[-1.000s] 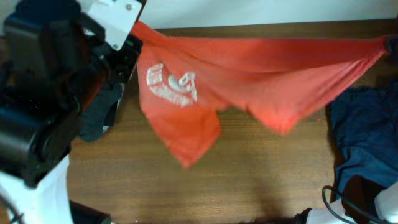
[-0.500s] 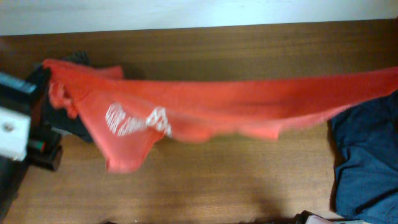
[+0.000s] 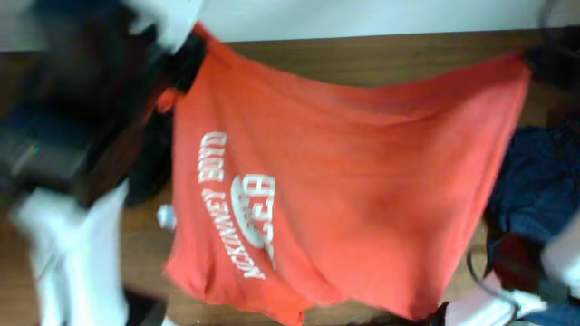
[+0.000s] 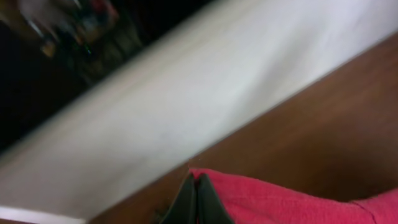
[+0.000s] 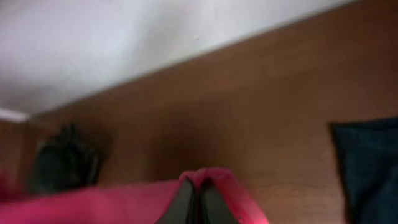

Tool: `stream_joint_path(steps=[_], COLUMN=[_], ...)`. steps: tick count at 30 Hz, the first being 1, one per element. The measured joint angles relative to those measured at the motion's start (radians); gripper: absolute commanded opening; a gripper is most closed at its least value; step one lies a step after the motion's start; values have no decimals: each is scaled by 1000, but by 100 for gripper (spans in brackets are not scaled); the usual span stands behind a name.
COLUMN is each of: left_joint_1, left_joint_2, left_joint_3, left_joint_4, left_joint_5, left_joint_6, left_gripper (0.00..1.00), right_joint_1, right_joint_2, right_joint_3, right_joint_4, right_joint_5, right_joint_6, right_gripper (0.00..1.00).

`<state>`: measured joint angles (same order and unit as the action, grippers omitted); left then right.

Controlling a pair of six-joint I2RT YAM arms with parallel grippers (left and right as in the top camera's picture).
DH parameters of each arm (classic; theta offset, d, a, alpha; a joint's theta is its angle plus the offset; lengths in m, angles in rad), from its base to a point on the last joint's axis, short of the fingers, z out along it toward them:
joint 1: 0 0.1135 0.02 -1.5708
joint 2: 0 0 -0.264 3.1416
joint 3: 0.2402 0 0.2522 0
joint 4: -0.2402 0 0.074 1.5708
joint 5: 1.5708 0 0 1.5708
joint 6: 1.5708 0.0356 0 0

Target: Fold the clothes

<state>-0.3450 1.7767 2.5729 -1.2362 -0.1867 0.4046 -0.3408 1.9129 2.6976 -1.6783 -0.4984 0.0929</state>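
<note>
The left fingers (image 4: pixel 186 200) and the right fingers (image 5: pixel 184 203) are each clamped on an edge of the T-shirt (image 3: pixel 362 181), which is spread above the worktop (image 3: pixel 362 50).

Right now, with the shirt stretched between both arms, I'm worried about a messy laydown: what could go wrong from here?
1. The left end effector and right end effector each pinch only a thin bit of the orange T-shirt at its edge; it could slip out.
2. The navy garment lies by its right side and a black garment by its left; lowering the shirt may cover or drag them.
3. Its lower hem looks bunched and may land creased.
</note>
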Motion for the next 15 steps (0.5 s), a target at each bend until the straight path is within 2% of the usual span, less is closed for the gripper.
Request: stream_joint_path(steps=[2,3,4,6,8,10,11,15], left_joint_1=[27,35,47,63,80,106,119,200], left_joint_2=[160,217,301,430,544,580,578,446], left_joint_3=[-11,-13,-14,-15,-25,-44,-42,-41], left_joint_4=[35,55,104,164,171,130,124,48], left_joint_5=[37,52,76,95,109,112,114,136], left_joint_6=[-3,-3,-9,-21,-61,-87,-95,-110], left_gripper=[13,23,46,69,81,87,94,95], right_joint_1=[40,48,63,69,64,31,3,-98], right_joint_2=[119,155,241,324,422,457,455,414], right_joint_3=[-3,-3,-2,-3,-5,-18,-18,-17], right_joint_4=[28,47,120,167,206,171,150,43], right_joint_5=[11,15,21,28,35,42,41,46], right_joint_6=[-4,-5,3,3,-3,-3,-3,-12], right_gripper=[14,26,40,50,54,57,57,57])
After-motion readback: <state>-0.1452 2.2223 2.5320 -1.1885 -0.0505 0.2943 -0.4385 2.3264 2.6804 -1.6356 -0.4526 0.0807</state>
